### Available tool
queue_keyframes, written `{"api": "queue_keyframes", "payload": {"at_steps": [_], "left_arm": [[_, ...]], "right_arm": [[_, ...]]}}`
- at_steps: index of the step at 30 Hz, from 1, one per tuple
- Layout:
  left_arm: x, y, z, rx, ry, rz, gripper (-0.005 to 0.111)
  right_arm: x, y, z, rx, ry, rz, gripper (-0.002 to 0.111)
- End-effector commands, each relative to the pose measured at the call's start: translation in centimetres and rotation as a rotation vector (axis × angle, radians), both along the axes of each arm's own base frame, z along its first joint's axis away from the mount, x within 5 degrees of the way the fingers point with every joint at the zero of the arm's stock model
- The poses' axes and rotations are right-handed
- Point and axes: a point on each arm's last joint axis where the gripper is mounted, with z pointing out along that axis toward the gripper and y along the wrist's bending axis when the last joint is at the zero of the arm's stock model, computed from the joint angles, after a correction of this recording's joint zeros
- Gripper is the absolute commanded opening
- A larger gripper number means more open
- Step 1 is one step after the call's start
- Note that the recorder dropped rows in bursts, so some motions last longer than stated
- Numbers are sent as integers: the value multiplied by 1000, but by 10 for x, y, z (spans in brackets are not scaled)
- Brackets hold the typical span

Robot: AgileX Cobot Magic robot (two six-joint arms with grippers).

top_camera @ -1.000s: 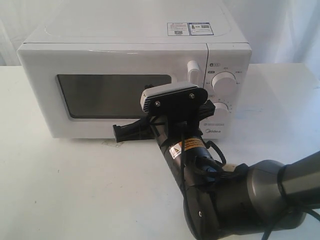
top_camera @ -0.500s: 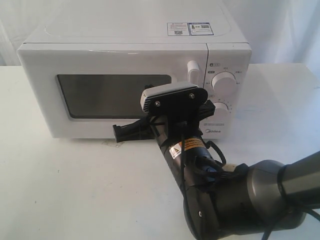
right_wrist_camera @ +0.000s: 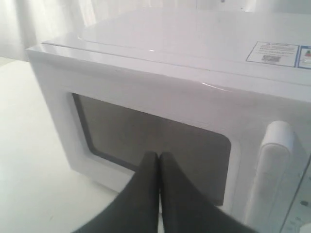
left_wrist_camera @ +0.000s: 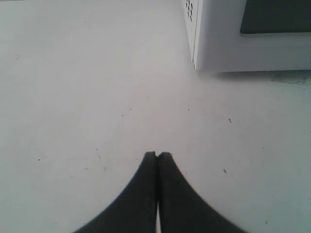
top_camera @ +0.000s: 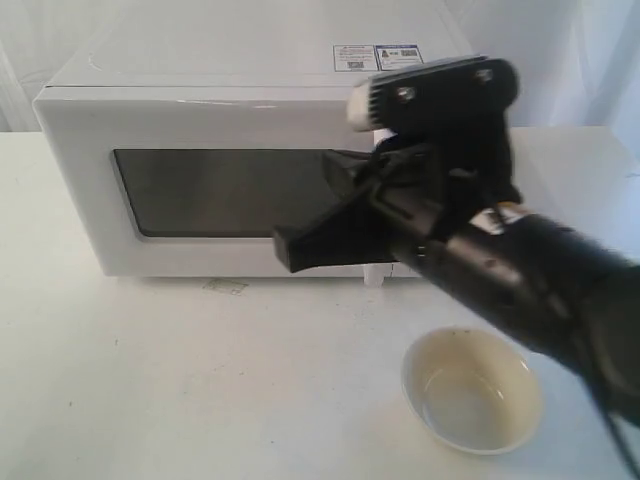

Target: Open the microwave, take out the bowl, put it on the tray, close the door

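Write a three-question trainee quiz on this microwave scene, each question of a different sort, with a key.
1. True or false: the door of the microwave is shut.
2. Where is the bowl? A) inside the microwave. B) on the table in front of the microwave. C) held in the right gripper.
3. Fill in: the left gripper hangs over bare table with its jaws ____.
Key: 1 true; 2 B; 3 shut.
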Motion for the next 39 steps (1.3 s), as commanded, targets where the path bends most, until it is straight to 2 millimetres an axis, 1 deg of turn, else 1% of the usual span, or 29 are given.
{"api": "queue_keyframes", "payload": {"at_steps": [1,4,8,11,14,19,23,26,39], "left_arm": [[0,0,-1,-1,1,2,0],[0,0,-1,-1,1,2,0],[0,0,-1,-1,1,2,0],[0,0,-1,-1,1,2,0],[0,0,-1,-1,1,2,0],[0,0,-1,-1,1,2,0],[0,0,-1,-1,1,2,0],[0,0,-1,-1,1,2,0],[0,0,-1,-1,1,2,0]], "right_arm": [[-29,-45,12,55,35,46,0],[-48,-76,12,108,31,19,0],[-72,-114,-1,176,-10,-97,0],[-89,-133,-20,201,-39,-170,0],[-105,-146,-37,219,-81,-226,0],[-120,-157,-62,235,-126,-288,0],[-130,-164,-73,280,-186,-334,0],[-137,-168,-69,330,-254,-363,0],[-137,-166,-71,325,-238,-353,0]]}}
